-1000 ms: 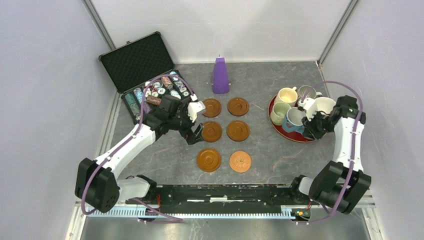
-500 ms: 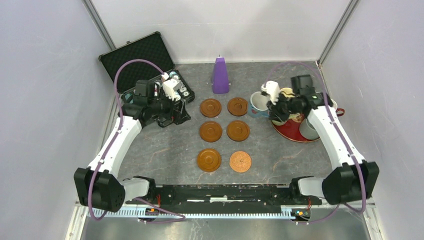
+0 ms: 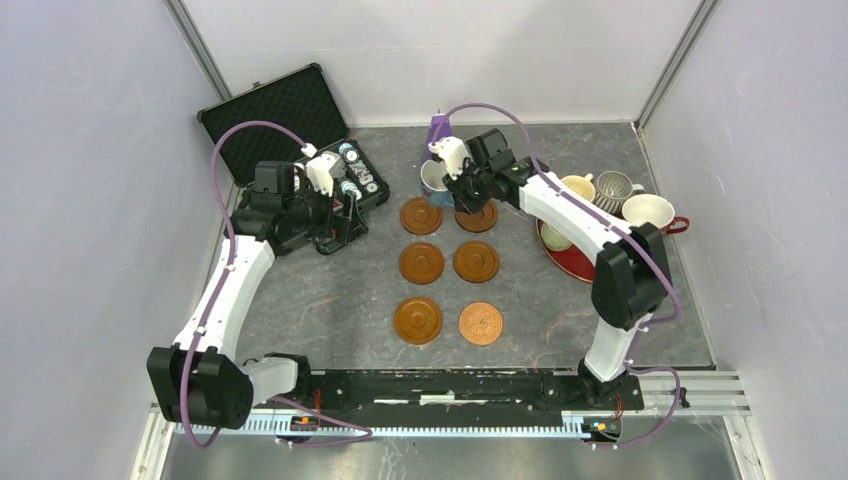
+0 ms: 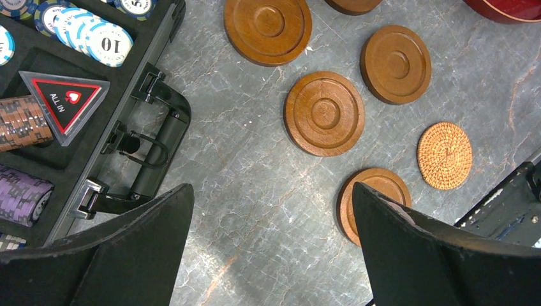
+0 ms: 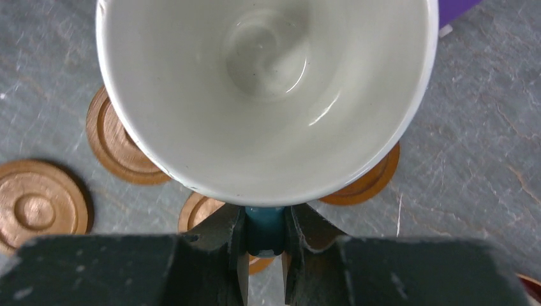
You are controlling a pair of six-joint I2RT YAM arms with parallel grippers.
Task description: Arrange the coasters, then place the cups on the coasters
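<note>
- Right gripper (image 5: 265,237) is clamped on the handle of the blue cup (image 3: 434,177), fingers on either side of the handle.
- Blue cup is upright with its mouth up and a white inside. It sits at the far end of the coaster grid, just in front of the cone (image 3: 438,127). Can't tell whether it touches the table (image 3: 340,290).
- In the right wrist view the cup hangs over the far coasters.
- Six coasters (image 3: 421,263) lie in two columns of three, all flat and apart. None has a cup on it.
- Wicker coaster (image 3: 481,323) is near-right in the grid.
- Left gripper (image 4: 271,194) is spread wide with nothing in it, over bare table just beside the case (image 3: 275,125) handle.
- Tray (image 3: 575,265) is to the right of the grid, partly under the right arm.
- Cream cup (image 3: 577,188), ribbed cup (image 3: 615,187) and red cup (image 3: 650,210) stand at the tray's far side.
- Green cup (image 3: 553,238) is mostly hidden by the arm.
- Case is open with chips (image 4: 96,41) inside.
</note>
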